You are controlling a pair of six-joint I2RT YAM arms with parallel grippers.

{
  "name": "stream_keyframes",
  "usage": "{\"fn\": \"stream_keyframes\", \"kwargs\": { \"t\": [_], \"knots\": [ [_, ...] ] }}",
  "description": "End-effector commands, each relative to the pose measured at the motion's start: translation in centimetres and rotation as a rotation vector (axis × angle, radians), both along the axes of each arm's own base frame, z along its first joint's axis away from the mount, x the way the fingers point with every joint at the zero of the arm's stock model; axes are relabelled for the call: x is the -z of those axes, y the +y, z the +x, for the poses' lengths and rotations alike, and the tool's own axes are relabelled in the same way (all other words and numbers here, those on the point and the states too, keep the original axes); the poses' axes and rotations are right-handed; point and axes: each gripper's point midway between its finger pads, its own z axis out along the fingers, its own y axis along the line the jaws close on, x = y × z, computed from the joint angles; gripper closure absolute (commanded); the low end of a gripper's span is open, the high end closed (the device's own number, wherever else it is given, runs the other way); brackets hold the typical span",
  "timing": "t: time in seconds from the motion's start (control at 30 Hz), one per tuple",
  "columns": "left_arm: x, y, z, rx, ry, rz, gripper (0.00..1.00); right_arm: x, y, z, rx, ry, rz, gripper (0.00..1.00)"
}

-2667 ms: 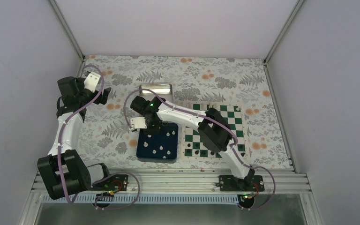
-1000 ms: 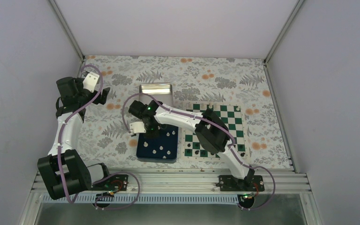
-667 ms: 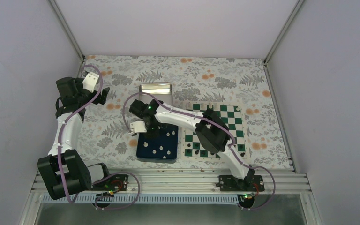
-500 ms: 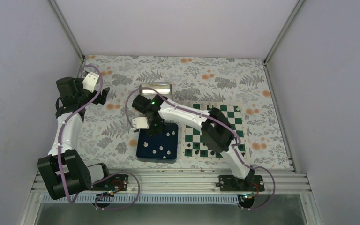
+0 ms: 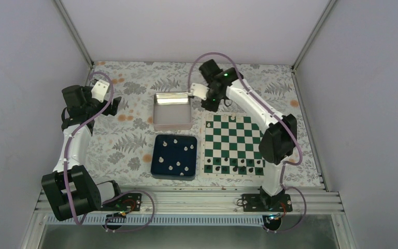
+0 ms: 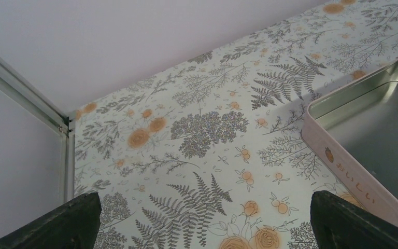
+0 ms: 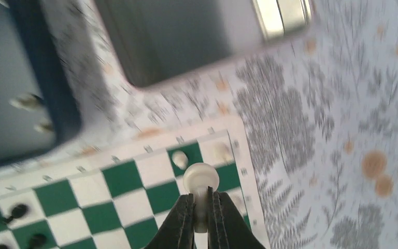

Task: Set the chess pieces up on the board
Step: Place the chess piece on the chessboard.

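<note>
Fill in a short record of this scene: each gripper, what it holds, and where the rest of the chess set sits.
right gripper: shut on a white piece, over the far left corner of the board
left gripper: open, empty, over the tablecloth beside the tin
black pieces: near rows of the board
blue tray: holds loose white pieces
</note>
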Motion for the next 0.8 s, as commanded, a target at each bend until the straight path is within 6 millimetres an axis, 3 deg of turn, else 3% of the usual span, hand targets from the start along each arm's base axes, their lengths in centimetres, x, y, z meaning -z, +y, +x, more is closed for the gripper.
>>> {"fn": "stream_keyframes", "kwargs": {
  "t": [0.0,0.43,0.77],
  "knots": [
    [-0.8,0.0,0.0,0.011,-0.031,-0.006,0.00,3.0,-4.5,1.6,0.072,0.055,-0.064,0.95],
    [-0.9,0.0,-0.3,0.002,-0.028,-0.003,0.00,11.1,-8.8,5.7,0.153,0.153,-0.168,0.95],
    [-0.8,0.1,-0.2,0.004,-0.025,-0.006,0.00,13.6,-10.3,6.9,0.184,0.189,-0.192,0.94]
  ]
}}
